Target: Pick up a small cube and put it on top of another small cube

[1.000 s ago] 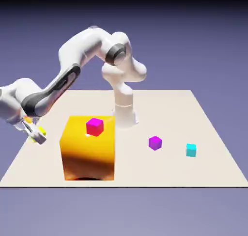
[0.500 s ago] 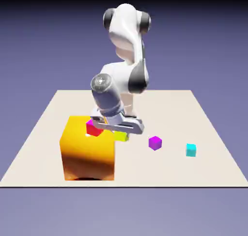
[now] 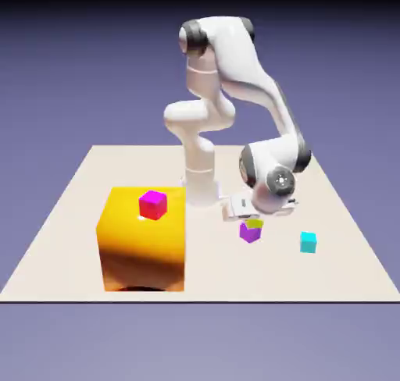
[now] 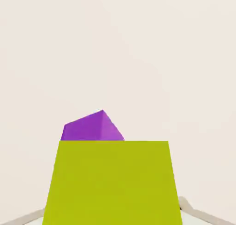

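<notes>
While the tool (image 3: 251, 218) is clenching the yellow cube (image 3: 255, 224), that cube is hanging just above the purple cube (image 3: 249, 233) on the table (image 3: 78, 208); whether the two are touching cannot be told. Being a cube, it is showing no long axis. From the hand view, the yellow cube (image 4: 112, 182) is facing the camera squarely and covering most of the purple cube (image 4: 92, 126), which is sitting turned, one corner pointing up. Only the exterior view is showing the big orange block (image 3: 143, 247) carrying a magenta cube (image 3: 153, 204), and the cyan cube (image 3: 308, 242) towards the exterior view's right.
</notes>
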Action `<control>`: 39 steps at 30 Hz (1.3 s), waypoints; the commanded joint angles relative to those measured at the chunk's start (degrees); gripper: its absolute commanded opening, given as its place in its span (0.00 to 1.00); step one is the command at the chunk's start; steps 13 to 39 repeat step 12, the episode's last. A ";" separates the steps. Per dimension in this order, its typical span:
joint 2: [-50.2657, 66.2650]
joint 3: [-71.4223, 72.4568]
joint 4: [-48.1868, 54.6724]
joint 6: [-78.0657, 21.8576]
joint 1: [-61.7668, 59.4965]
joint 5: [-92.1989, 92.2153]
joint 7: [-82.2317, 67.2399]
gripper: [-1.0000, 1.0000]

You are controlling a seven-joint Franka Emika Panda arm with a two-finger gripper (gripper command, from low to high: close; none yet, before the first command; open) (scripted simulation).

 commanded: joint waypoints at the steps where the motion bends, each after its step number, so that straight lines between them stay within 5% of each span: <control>1: -0.17 2.08 -0.95 -0.93 0.01 -1.68 -0.38 0.00; 9: 3.46 3.74 -8.41 8.11 0.46 -4.43 -0.19 0.00; 10: 3.46 3.74 -8.41 8.11 0.46 -4.43 -0.19 1.00; 39: 2.52 3.88 -6.83 5.63 0.36 -4.18 -0.36 1.00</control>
